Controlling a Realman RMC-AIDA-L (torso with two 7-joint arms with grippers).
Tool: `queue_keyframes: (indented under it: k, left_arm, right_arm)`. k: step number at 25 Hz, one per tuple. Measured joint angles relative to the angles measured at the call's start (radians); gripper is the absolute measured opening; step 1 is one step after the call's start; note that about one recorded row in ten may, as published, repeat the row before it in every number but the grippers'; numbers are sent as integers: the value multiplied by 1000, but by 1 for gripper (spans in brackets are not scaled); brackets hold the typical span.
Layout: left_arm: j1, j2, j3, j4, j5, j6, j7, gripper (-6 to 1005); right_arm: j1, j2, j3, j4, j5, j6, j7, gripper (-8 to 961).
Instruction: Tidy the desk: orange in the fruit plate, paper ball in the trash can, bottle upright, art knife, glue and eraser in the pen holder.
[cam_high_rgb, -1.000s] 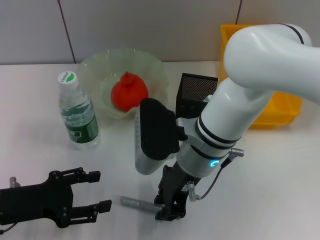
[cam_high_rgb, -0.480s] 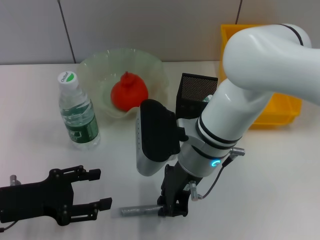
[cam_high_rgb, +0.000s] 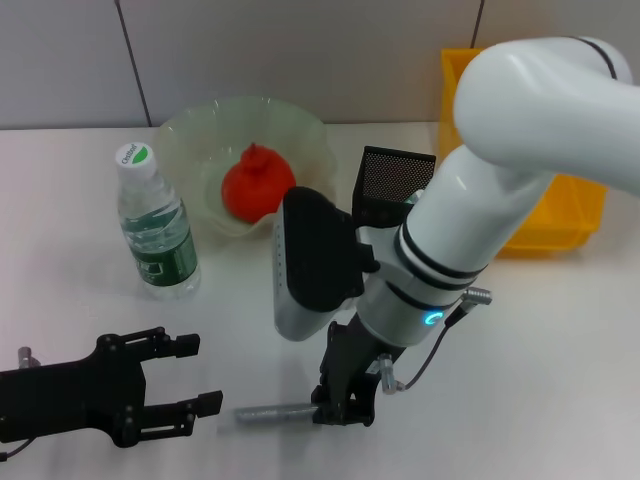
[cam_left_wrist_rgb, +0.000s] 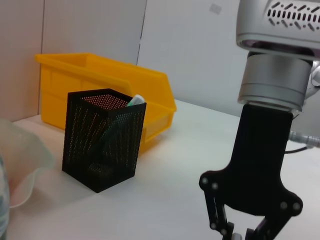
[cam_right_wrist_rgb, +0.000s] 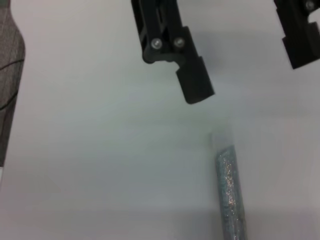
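A grey glittery stick (cam_high_rgb: 272, 412), the art knife or the glue, lies low over the table front, and my right gripper (cam_high_rgb: 340, 405) is shut on its right end. The right wrist view shows the stick (cam_right_wrist_rgb: 229, 200) pointing toward my left gripper (cam_right_wrist_rgb: 250, 75). That left gripper (cam_high_rgb: 203, 374) stands open just left of the stick's free end. The orange (cam_high_rgb: 258, 183) sits in the pale green fruit plate (cam_high_rgb: 190, 130). The bottle (cam_high_rgb: 155, 225) stands upright. The black mesh pen holder (cam_high_rgb: 395, 185) (cam_left_wrist_rgb: 102, 140) holds a green and white item. Paper ball and eraser are out of view.
A yellow bin (cam_high_rgb: 560, 225) (cam_left_wrist_rgb: 100, 75) stands behind the pen holder at the back right. My right arm's bulky white forearm (cam_high_rgb: 470, 230) hangs over the table's middle. The right gripper (cam_left_wrist_rgb: 240, 232) is at the lower right of the left wrist view.
The right gripper closed on the stick's end; the stick swung from a slight tilt to level and shifted a little left. The left gripper barely moved.
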Motion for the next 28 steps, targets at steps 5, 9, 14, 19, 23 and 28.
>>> queue_keyframes:
  k: [5,9,14,19,23,28]
  left_arm:
    - [1,5,-16,0,0,0,0,770]
    - [3,14,-29,0,0,4,0,770]
    - [8,29,-43,0,-1,7,0,770]
    - [7,29,-43,0,0,9,2,770]
    - [5,30,-42,0,1,9,1,770]
    - [3,28,-42,0,4,9,0,770]
  right_arm:
    - [-13,-1,75,-17,-49,-27,-2,144]
    - [-52,-2,183,-69,-116,-59,-9,144]
    - [-125,-5,406,-172,-139,-132,-58,145]
    - [-235,-4,527,-317,-100,-164,-86,145]
    - [-330,-5,605,-389,18,-172,-140,145]
    - [-434,-5,706,-407,180,-176,-238,144]
